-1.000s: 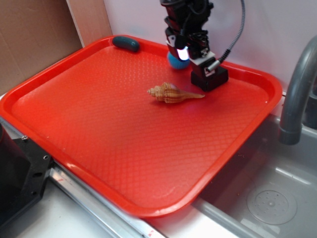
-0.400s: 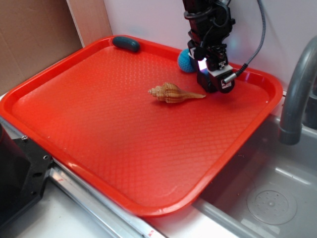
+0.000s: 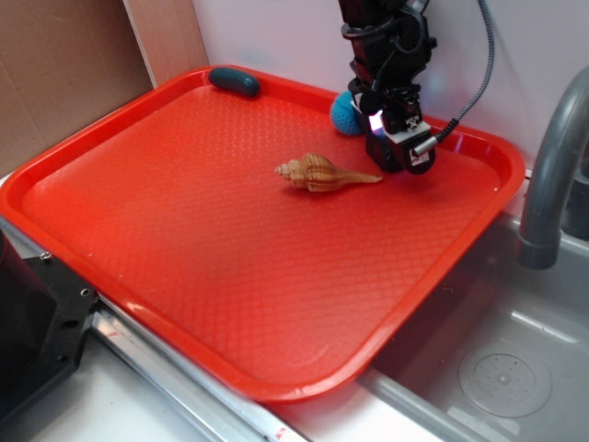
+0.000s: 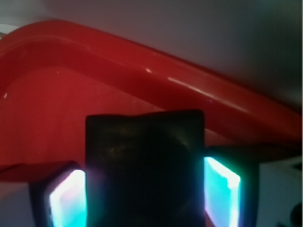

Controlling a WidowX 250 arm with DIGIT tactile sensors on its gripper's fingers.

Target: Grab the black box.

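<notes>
— Claw (image 3: 398, 152) first: where does it stand?

— Upper right of the exterior view, low over the far part of the red tray (image 3: 184, 230). In the wrist view the black box (image 4: 145, 165) fills the middle of the frame with a lit pad (image 4: 221, 189) hard against each side. So the claw is closed about the box's width and looks to have it pinched; whether the box rests on the tray or is just clear of it, I cannot tell.

— How will the box handle?

— My guess is light and stiff. It is a small matte block with rounded edges, and its sides show no give under the pads. The matte skin should grip well. The rounded edges are the weak point, so hold on the flat side faces, not near the corners.

— Is the hold well placed?

— It seems so. The pads sit on opposite flat sides, roughly level with each other, with the box centred between them.

— Anything near that could get in the way?

— The blue ball (image 3: 348, 112) lies just beside the claw, on its left in the exterior view. The seashell (image 3: 324, 172) lies lower left, its thin tip near the box. The dark teal oblong (image 3: 234, 81) is well apart, at the tray's upper left corner. The tray rim (image 4: 189, 85) runs close behind the box.
</notes>
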